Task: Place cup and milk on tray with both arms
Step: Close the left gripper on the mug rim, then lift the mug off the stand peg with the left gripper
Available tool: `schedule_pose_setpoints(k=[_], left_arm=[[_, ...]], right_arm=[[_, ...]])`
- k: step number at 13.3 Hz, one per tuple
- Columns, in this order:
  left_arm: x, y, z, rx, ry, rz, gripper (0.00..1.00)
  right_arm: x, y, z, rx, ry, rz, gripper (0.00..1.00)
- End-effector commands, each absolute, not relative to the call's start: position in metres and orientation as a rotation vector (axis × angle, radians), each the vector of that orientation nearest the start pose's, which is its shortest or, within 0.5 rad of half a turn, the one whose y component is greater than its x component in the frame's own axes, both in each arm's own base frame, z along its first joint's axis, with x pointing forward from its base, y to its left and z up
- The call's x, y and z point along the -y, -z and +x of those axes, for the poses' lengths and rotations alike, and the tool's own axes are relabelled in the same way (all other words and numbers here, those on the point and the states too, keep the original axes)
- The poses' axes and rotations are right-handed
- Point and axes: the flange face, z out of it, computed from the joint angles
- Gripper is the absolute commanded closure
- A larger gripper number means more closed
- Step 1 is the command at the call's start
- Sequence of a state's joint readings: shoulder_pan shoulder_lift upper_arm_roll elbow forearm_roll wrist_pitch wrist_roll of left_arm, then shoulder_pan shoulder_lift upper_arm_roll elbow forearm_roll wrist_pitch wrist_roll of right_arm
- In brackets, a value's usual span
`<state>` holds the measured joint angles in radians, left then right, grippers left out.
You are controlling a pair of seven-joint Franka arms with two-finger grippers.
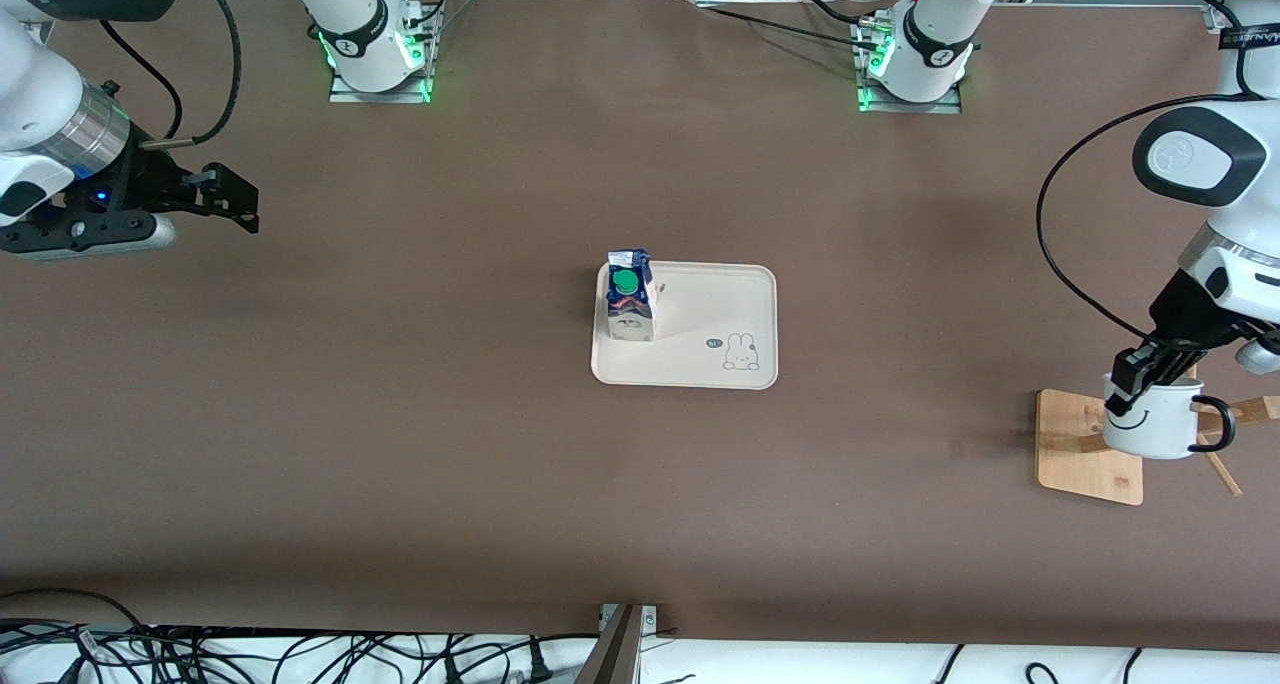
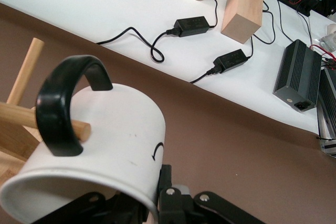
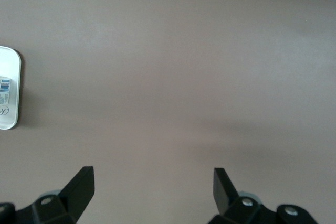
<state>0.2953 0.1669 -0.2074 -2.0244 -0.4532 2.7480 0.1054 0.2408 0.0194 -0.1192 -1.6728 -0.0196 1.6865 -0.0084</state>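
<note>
The milk (image 1: 630,299) stands upright on the cream tray (image 1: 715,314) at mid-table, at the tray's end toward the right arm. The white smiley cup (image 1: 1150,426) sits over the wooden rack at the left arm's end. My left gripper (image 1: 1135,374) is shut on the cup's rim, one finger inside and one outside. In the left wrist view (image 2: 152,192) it holds the cup (image 2: 105,145), and a rack peg (image 2: 79,128) shows just past the black handle (image 2: 58,108). My right gripper (image 1: 235,204) is open and empty above bare table, also in the right wrist view (image 3: 152,179).
The wooden rack base (image 1: 1085,454) with slanted pegs (image 2: 21,77) lies under the cup. The tray's corner (image 3: 10,93) shows in the right wrist view. Cables (image 1: 300,654) run along the table's edge nearest the front camera.
</note>
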Motion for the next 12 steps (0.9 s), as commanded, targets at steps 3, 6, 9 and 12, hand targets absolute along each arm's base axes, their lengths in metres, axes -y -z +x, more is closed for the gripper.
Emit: schedule_pose_setpoints(k=[3,6,9,12], left_arm=[[-0.038,-0.452,0.607,0.501,0.97,-3.256,0.98],[-0.004,-0.461,0.603,0.398,0.94,-3.301,0.98],[0.035,-0.473,0.599,0.189,0.851,-3.331,0.97],[0.048,-0.477,0.597,0.039,0.606,-3.378,0.97]], right_arm=[[-0.064,-0.581,0.567,0.214,0.017,-3.164,0.0],[-0.065,-0.586,0.574,0.22,0.122,-3.164,0.0],[-0.065,-0.59,0.577,0.221,0.166,-3.162,0.0],[-0.043,-0.584,0.577,0.166,0.132,-3.174,0.0]])
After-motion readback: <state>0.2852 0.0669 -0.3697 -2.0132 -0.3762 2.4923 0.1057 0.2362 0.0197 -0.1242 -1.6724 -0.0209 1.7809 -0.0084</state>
